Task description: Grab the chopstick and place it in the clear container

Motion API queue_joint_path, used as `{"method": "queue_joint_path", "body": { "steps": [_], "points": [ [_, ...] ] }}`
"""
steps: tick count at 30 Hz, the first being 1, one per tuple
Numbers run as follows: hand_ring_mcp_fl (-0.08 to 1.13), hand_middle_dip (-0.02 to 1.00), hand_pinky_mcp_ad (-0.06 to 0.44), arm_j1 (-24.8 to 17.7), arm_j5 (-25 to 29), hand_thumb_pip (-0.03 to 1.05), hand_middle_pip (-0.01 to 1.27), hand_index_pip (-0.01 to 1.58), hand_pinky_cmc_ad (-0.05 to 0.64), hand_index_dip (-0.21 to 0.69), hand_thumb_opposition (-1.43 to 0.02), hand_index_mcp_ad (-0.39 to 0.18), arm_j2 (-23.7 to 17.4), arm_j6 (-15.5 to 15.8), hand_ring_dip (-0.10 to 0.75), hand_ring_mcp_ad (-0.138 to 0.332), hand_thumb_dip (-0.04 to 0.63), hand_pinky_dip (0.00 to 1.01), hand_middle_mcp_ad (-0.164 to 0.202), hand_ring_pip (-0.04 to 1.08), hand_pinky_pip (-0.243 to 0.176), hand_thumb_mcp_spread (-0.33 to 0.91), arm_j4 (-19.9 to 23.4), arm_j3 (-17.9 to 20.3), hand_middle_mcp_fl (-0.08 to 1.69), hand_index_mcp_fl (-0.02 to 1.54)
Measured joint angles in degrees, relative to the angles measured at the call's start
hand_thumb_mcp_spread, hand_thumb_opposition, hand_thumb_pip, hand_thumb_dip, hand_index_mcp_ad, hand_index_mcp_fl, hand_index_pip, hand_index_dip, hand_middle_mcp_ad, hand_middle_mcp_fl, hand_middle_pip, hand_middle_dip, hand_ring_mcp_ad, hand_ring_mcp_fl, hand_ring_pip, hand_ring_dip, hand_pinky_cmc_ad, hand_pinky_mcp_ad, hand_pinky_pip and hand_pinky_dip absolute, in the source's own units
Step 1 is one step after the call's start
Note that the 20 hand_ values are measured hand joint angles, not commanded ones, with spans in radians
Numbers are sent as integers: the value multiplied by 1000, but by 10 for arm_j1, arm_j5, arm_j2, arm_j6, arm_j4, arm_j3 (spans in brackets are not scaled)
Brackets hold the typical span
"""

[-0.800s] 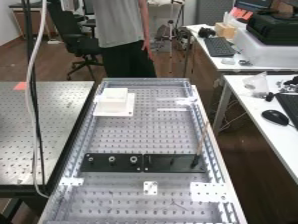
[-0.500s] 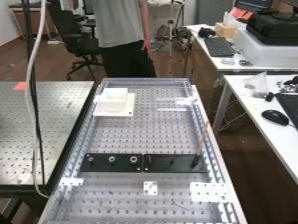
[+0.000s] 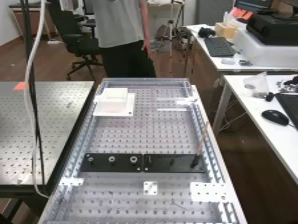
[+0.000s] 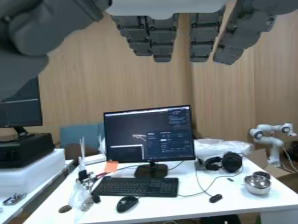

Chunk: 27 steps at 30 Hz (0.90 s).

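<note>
the chopstick [image 3: 201, 140] stands near-upright in the black block [image 3: 163, 168], at the end by the side rail [image 3: 213, 155], leaning a bit. block's prob there as a stand: keeps the lower end put & leaves the upper length free to grab, w/ no need to pick it up flat off the desk [image 3: 143, 137]. can't tell if the stick's top touches the rail.

the clear container [image 3: 114, 100] is at the far end of the desk, well apart from the stick. looks milky/white-ish tbh. sits on a white plate [image 3: 130, 108], prob to mark or steady its spot. gap btwn the two gives the arm room to lift the stick fully out b4 going across.

robot hand [image 4: 163, 40]: fingers straight, a bit apart, nothing held. it faces a monitor [image 4: 149, 135] & keyboard [image 4: 136, 186], so prob a waiting pose w/ the grasp kept ready, not yet lined up w/ the stick.

so step in hand = the approach, task at the very start imo. next move shd bring the hand round & down to the stick's upper part, then close thumb + fingers on it. thin stick, so it cd slip or twist; a sideways knock cd tilt it in the block, & a slanted pull cd jam it.
</note>
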State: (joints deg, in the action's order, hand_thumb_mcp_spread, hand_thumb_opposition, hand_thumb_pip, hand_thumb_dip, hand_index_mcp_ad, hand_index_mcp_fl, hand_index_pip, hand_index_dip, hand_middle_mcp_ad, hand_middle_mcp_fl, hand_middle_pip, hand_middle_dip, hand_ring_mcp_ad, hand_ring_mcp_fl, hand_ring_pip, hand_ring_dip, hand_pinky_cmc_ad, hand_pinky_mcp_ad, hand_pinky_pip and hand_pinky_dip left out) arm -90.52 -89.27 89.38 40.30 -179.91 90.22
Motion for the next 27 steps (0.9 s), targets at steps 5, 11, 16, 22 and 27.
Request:
{"method": "queue_joint_path", "body": {
  "steps": [5, 11, 16, 22, 27],
  "points": [
    [19, 42, 202, 1, 1, 218, 136, 70, 279, -26, -590, 84, 0, -3, -9, 204, 7, 120, 87, 91, -66, 82, 2, 2, -7, 24],
    [19, 44, 199, 2, 0, 220, 138, 70, 291, -26, -590, 87, -1, -7, -9, 209, 7, 119, 98, 91, -75, 80, 7, 5, -7, 24],
    [19, 40, 199, 2, 1, 222, 136, 70, 300, -26, -606, 87, -2, -8, -9, 215, 7, 122, 98, 94, -75, 82, 8, 8, -7, 24],
    [19, 38, 206, 1, 15, 222, 136, 70, 295, -26, -606, 87, 0, -17, -9, 215, 3, 122, 101, 94, -75, 82, 21, 23, -7, 24],
    [19, 38, 213, 4, 20, 222, 136, 66, 304, -26, -606, 87, 8, -42, -9, 215, 3, 122, 103, 94, -75, 82, 44, 44, -7, 24]
  ]
}}
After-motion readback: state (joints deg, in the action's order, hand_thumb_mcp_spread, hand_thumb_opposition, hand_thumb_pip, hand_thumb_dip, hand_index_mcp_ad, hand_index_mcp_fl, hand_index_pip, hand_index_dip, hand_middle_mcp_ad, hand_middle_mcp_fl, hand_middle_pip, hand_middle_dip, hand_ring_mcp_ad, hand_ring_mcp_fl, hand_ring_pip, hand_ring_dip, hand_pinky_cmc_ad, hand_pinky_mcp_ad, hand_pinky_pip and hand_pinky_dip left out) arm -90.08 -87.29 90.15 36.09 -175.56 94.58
